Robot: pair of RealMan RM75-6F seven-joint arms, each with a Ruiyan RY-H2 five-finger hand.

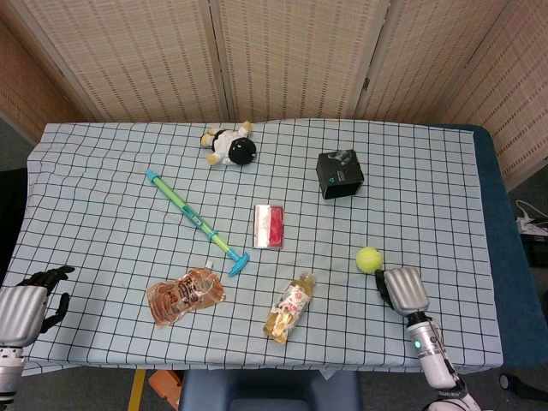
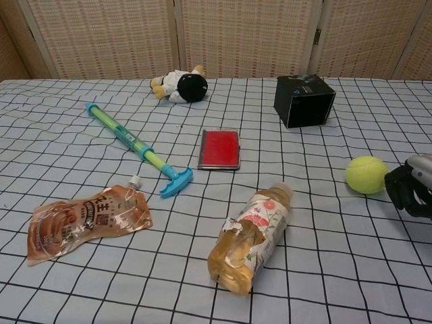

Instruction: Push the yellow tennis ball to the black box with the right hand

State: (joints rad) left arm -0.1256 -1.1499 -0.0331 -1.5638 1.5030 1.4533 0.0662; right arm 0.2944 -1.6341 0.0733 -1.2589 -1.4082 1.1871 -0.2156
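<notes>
The yellow tennis ball point(image 1: 369, 259) lies on the checked cloth at the right front, also shown in the chest view point(image 2: 366, 175). The black box point(image 1: 339, 174) stands farther back and slightly left of it point(image 2: 304, 100). My right hand point(image 1: 402, 289) is low over the cloth just right of and nearer than the ball, its dark fingers point(image 2: 399, 186) curled in beside the ball, holding nothing. Whether they touch the ball I cannot tell. My left hand point(image 1: 30, 300) rests at the front left corner with fingers spread and empty.
Between ball and box lies bare cloth. A drink bottle point(image 1: 289, 307) lies left of the ball, a red case point(image 1: 270, 225) mid-table, with a brown pouch point(image 1: 184, 294), a blue-green pump point(image 1: 195, 219) and a plush toy point(image 1: 229, 145) further left. The table's right edge point(image 1: 488, 257) is close.
</notes>
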